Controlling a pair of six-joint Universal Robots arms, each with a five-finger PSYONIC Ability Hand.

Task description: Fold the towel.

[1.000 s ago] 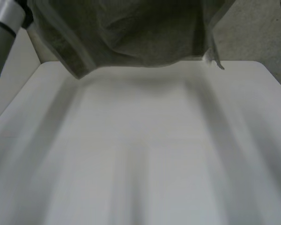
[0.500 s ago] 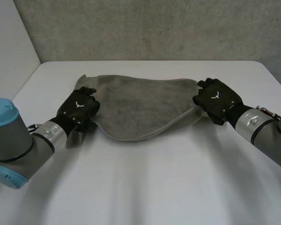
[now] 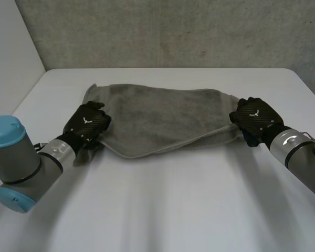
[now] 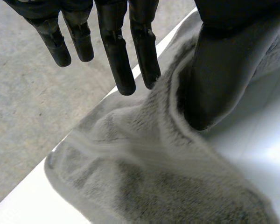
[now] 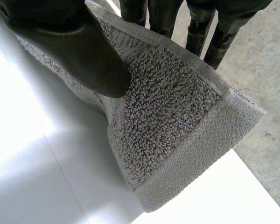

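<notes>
A grey towel point(image 3: 163, 123) lies spread across the white table point(image 3: 173, 210), doubled over with its fold line toward me. My left hand point(image 3: 88, 123) rests at the towel's near left corner. In the left wrist view its fingers point(image 4: 116, 51) are straight and lifted off the towel point(image 4: 154, 177), with only the thumb point(image 4: 214, 79) touching the cloth. My right hand point(image 3: 257, 118) is at the towel's right corner. There the thumb point(image 5: 79, 51) presses the towel's hemmed corner point(image 5: 177, 126) against the fingers behind it.
A grey concrete wall point(image 3: 173, 31) stands beyond the table's far edge. A pale panel point(image 3: 10, 58) rises at the left. Both grey arms reach in from the near corners, over the table's bare front.
A second ago the towel hung lifted close before the head camera. It has come down flat on the table. Since then my left hand's fingers have straightened and my right hand has drawn its corner outward.
</notes>
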